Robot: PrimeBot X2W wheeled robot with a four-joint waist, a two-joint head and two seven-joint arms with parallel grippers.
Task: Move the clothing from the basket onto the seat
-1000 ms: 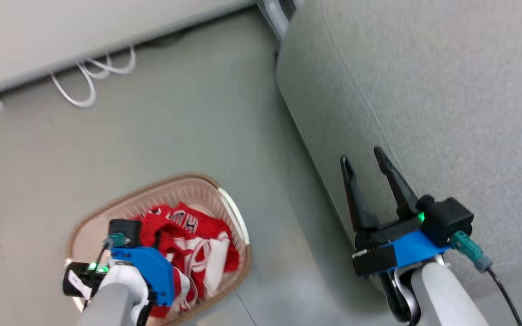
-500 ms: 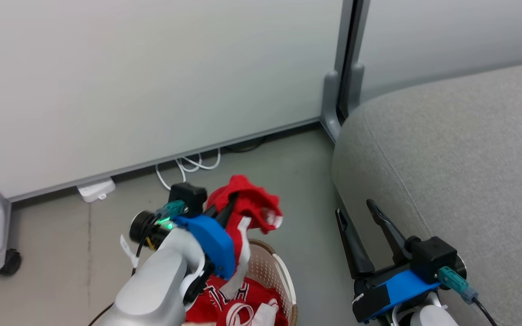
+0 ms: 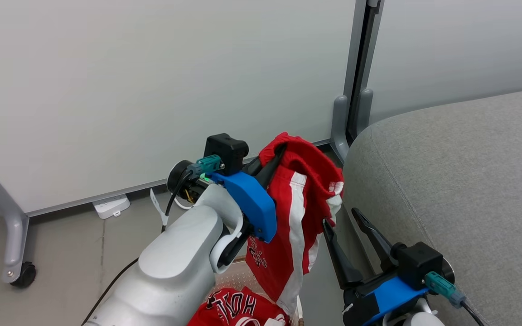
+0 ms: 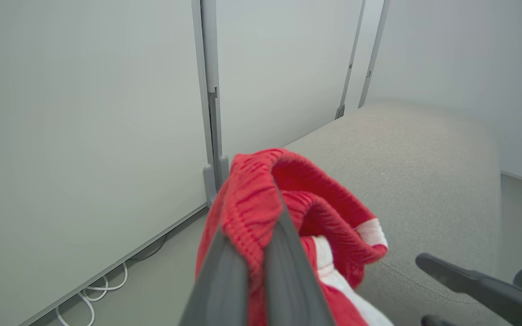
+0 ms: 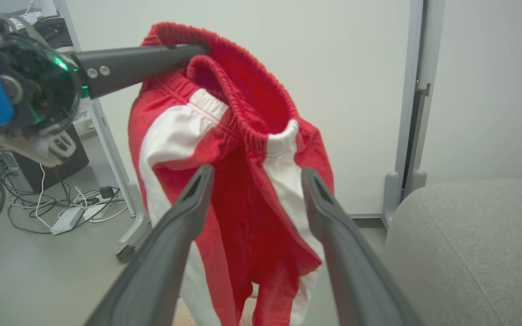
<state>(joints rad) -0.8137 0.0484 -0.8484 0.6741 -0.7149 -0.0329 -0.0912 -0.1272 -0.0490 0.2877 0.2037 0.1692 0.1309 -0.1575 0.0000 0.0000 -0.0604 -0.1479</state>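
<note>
Left gripper (image 3: 275, 156) is up high, clenched tight on the waistband of the red shorts (image 3: 288, 217). The elastic bunches over its dark fingers and the legs hang straight down, a white band on each side. The shorts dangle over the basket (image 3: 233, 277), just beside the rounded front edge of the seat (image 3: 460, 181) but not on it. Down in the basket the jersey (image 3: 238, 310) lies crumpled, black-and-white lettering facing up. Right gripper (image 3: 341, 217) is held in the air above the seat's height, jaws spread wide and released, fingers aimed level at the hanging shorts. From its wrist view the cloth hangs just beyond the two fingertips, and whether it brushes them I can't tell. Pale wall panels (image 3: 152, 90) stand behind it all
</note>
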